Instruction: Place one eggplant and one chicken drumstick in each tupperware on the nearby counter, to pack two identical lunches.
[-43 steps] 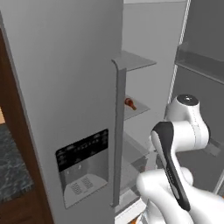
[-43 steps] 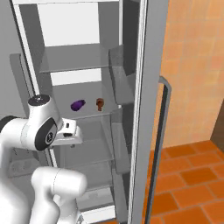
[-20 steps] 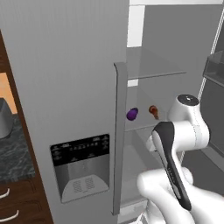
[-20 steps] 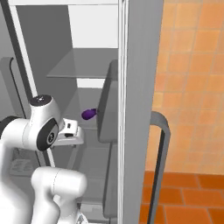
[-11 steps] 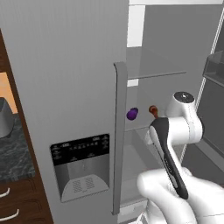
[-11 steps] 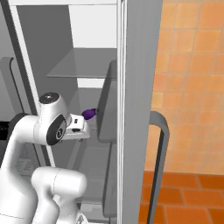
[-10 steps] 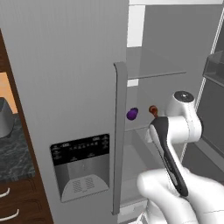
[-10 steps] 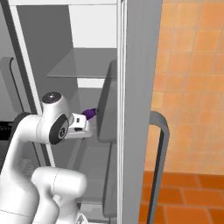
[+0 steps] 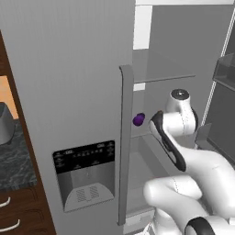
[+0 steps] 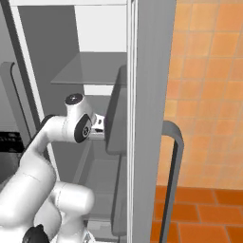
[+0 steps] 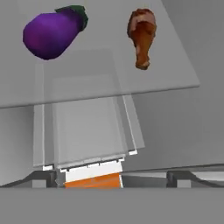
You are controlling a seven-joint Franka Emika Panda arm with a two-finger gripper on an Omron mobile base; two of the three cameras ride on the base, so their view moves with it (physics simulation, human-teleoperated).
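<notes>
eggplant point(image 11: 52, 33): glossy, smooth purple skin | chicken drumstick point(image 11: 141, 36): matt, rough brown | shelf point(image 11: 175, 74): smooth translucent glass | fridge door point(image 9: 69, 69): matt brushed grey metal | desk point(image 9: 16, 160): marbled stone | floor point(image 10: 204, 211): matt orange tile

A tall grey fridge point(image 9: 69, 69) is standing with its left door shut, a dispenser panel point(image 9: 85, 174) sitting low on that door beside a long vertical handle point(image 9: 125, 142). Inside, a glass shelf point(image 9: 158, 69) is spanning the upper compartment. Orange tiled wall point(image 10: 209, 85) is showing to the right.
</notes>
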